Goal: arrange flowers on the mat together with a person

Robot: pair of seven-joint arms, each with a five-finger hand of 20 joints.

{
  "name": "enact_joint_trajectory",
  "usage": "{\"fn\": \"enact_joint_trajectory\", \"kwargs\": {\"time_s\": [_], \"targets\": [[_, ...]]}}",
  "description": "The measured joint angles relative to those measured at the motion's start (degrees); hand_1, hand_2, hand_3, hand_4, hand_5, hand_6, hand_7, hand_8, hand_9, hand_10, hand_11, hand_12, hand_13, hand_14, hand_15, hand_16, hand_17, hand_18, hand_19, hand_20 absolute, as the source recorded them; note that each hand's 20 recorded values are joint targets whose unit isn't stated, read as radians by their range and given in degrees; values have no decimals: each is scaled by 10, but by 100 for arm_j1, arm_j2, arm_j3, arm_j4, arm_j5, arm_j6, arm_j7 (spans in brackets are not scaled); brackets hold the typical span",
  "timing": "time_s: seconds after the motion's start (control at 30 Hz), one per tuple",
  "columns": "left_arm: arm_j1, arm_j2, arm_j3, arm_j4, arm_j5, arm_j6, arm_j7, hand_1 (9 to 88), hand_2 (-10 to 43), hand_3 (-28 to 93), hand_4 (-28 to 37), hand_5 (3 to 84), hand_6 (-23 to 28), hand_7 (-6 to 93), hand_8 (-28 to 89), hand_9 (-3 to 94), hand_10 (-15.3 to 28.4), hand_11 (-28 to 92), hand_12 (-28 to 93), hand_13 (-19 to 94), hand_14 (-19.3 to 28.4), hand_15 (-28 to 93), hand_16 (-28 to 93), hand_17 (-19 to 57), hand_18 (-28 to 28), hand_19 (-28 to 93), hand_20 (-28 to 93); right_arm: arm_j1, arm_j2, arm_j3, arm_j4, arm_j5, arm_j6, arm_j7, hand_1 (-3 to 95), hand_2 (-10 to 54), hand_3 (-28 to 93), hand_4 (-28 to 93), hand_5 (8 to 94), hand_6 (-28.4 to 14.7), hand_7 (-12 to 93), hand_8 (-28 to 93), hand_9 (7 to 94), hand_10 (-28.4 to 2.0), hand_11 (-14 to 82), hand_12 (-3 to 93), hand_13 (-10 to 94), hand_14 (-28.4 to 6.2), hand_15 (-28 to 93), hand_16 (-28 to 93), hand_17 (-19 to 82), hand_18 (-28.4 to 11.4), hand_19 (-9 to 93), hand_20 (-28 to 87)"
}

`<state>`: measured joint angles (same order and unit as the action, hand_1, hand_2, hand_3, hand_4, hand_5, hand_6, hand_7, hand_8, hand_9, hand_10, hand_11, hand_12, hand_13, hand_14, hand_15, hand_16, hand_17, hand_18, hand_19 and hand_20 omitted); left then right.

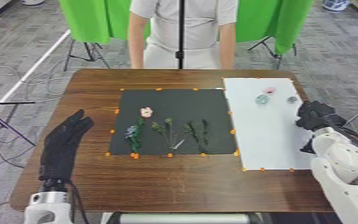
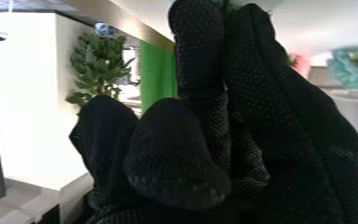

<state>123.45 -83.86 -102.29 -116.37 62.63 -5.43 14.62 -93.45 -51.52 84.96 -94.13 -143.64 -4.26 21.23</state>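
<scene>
In the head view my left hand (image 1: 62, 145) stands open left of the black mat (image 1: 167, 102), fingers straight. My right hand (image 1: 318, 117) is at the white mat's right edge, its fingers closed on a thin green stem. On the black mat lie a pale pink flower (image 1: 146, 112), a blue flower (image 1: 132, 132) and several green stems (image 1: 198, 134). The white mat (image 1: 266, 140) bears a pink flower (image 1: 270, 90), a teal flower (image 1: 262, 99) and a small grey one (image 1: 293, 99). In the right wrist view my right hand (image 2: 273, 115) partly covers the pink flower (image 2: 302, 65), beside the teal flower (image 2: 353, 67).
Orange pieces (image 1: 135, 156) line the edges of both mats on the brown table (image 1: 175, 185). A person in light clothes stands across the table behind a thin black pole (image 1: 181, 35). Green cloths (image 1: 91, 22) hang behind.
</scene>
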Motion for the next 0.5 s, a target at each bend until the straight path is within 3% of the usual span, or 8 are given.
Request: {"fn": "enact_joint_trajectory", "kwargs": {"time_s": [0.23, 0.37, 0.5], "targets": [[44, 12, -43, -29, -2, 22, 2, 238, -58, 674, -184, 472, 43, 83, -46, 453, 132, 125, 163, 352, 160, 99, 46, 50, 112, 13, 166, 454, 499, -480, -912, 839, 105, 78, 632, -95, 582, -264, 857, 35, 188, 64, 937, -67, 137, 406, 937, 11, 687, 293, 593, -177, 932, 634], [44, 36, -40, -29, -3, 25, -3, 238, -57, 673, -184, 472, 43, 83, -46, 453, 131, 126, 163, 352, 161, 99, 46, 50, 112, 13, 166, 1369, 614, -1110, -1315, 962, 39, -60, 634, -95, 582, -266, 857, 35, 185, 67, 937, -66, 137, 405, 937, 12, 690, 296, 594, -176, 932, 639], [45, 51, -38, -31, -3, 28, -9, 237, -58, 674, -184, 472, 43, 83, -47, 453, 131, 125, 162, 351, 161, 99, 46, 49, 112, 13, 166, 2469, 453, -2025, -1255, 1026, -63, -459, 634, -95, 583, -267, 858, 35, 184, 68, 937, -66, 137, 406, 937, 12, 692, 299, 597, -175, 932, 643]]}}
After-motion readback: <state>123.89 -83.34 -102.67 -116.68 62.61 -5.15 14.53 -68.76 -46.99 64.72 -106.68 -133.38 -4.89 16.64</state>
